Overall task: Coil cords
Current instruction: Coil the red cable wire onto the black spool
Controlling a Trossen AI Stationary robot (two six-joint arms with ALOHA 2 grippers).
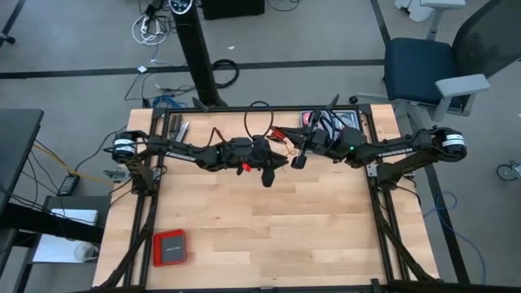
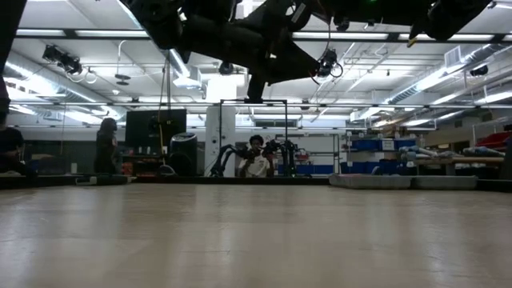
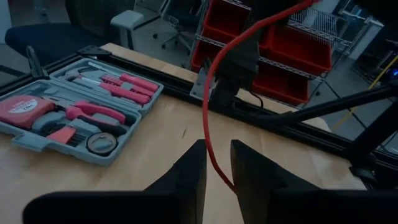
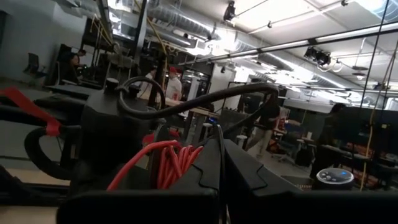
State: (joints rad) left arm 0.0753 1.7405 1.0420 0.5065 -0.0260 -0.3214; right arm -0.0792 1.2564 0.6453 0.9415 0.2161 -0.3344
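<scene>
Above the light wooden table (image 1: 260, 220), we see the left gripper (image 3: 217, 165) with fingers slightly apart, the thin red wire-like cord (image 3: 210, 93) running between them. Facing it, the right gripper (image 4: 222, 163) has fingers pressed together on red cord loops.

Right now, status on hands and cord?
Both hands raised mid-table. Left hand slightly parted around red cord. Right hand shut, coiled strands beside it. Tool tray clear.
</scene>
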